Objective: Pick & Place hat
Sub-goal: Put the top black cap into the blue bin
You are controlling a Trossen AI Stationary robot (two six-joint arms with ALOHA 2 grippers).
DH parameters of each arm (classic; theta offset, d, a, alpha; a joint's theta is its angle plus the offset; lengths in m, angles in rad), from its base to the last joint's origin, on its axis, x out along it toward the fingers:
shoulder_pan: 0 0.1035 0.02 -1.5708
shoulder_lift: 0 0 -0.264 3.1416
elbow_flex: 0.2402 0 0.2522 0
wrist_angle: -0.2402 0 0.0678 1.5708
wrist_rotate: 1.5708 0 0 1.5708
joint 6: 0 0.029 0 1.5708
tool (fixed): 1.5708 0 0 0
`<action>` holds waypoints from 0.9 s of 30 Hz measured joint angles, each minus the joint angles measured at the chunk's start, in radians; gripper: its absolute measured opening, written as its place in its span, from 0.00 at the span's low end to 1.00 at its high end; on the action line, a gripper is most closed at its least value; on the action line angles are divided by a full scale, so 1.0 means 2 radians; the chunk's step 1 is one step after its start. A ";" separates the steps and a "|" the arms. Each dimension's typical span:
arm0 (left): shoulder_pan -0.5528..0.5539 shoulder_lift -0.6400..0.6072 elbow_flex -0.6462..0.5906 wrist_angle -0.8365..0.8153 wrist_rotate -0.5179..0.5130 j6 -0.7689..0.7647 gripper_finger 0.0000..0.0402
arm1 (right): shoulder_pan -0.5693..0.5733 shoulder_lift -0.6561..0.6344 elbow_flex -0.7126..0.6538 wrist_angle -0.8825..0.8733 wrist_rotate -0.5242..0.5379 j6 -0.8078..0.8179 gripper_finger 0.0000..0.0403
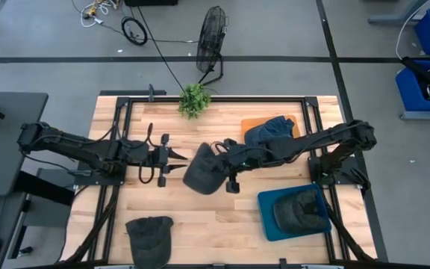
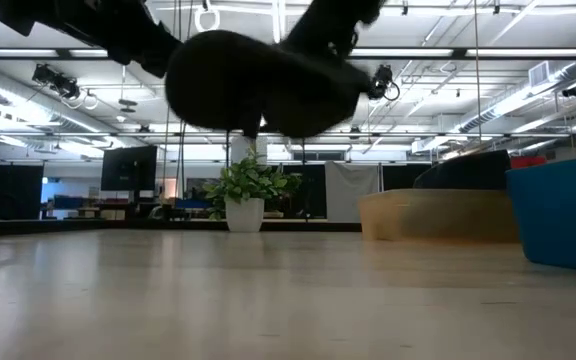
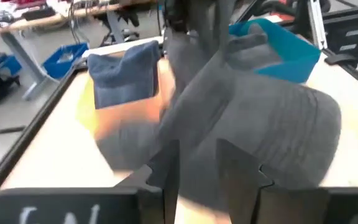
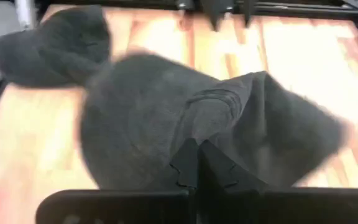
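A dark grey hat [image 1: 202, 172] hangs in the air over the middle of the table, and in the low view the hat [image 2: 258, 85] is well above the tabletop. My right gripper [image 1: 226, 163] reaches in from the table's right and is shut on it. My left gripper [image 1: 179, 159] comes from the left and stands open right at the hat's left side. In the left wrist view the hat [image 3: 260, 124] fills the space beyond my left gripper [image 3: 197, 177]. Whether the left fingers touch the cloth cannot be told. My right gripper [image 4: 197, 168] pinches a raised fold of the hat's cloth [image 4: 199, 127] between its two shut fingers, on the hat's right side. The fingers come in slanting down from the table's right. The hat is lifted clear of the table and sags below and ahead of the fingers.
A second dark hat [image 1: 149, 232] lies near the table's near edge, left of centre. A blue tray [image 1: 269, 217] at the near right holds another dark hat [image 1: 302, 209]. An orange tray [image 1: 248, 123] farther back holds a denim hat [image 1: 269, 131]. A small plant [image 1: 194, 99] stands at the far edge.
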 joint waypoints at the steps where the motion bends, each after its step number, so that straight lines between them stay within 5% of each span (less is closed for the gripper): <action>1: 0.000 0.000 0.000 -0.003 0.000 -0.005 0.27 | 0.008 -0.004 0.011 -0.016 0.010 0.004 0.00; 6: 0.000 0.000 0.000 -0.011 -0.013 -0.026 0.28 | 0.043 -0.025 0.091 -0.158 0.127 0.104 0.00; 11: 0.000 0.000 0.000 -0.013 -0.016 -0.026 0.28 | 0.082 -0.026 0.161 -0.337 0.164 0.243 0.00; 18: 0.000 0.000 0.000 -0.013 -0.031 -0.026 0.28 | 0.139 -0.025 0.172 -0.494 0.096 0.480 0.00; 27: 0.000 0.000 0.000 -0.011 -0.065 -0.038 0.28 | 0.220 -0.020 0.172 -0.541 0.033 0.681 0.00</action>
